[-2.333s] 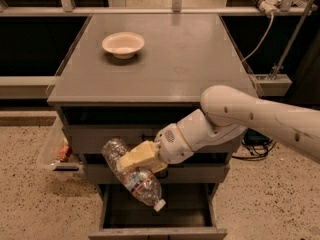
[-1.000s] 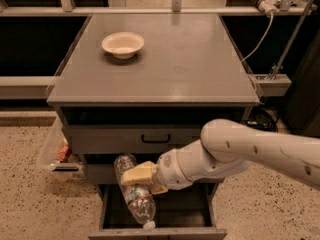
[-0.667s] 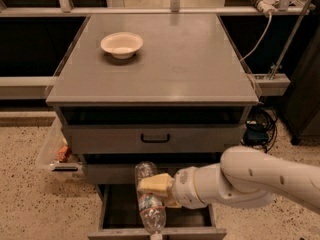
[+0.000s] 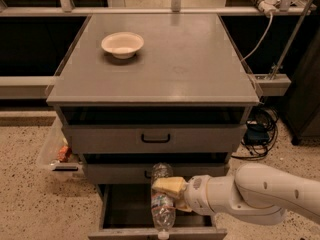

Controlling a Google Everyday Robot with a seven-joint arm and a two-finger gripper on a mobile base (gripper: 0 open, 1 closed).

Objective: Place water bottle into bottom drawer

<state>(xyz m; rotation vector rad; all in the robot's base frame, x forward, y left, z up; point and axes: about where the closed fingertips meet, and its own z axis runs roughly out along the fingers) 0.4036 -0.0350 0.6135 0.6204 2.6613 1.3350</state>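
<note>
The gripper (image 4: pixel 171 187), at 6 o'clock below the counter (image 4: pixel 200 64), is clamped on the water bottle (image 4: pixel 163 210) — cap down over the open bottom drawer (image 4: pixel 125 211), cap at its front rim. A white bowl (image 4: pixel 122 44) sits at the countertop's 10 o'clock.

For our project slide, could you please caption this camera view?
The gripper, shut on the water bottle, holds it cap-down over the open bottom drawer; a bowl sits on the cabinet top.
</note>
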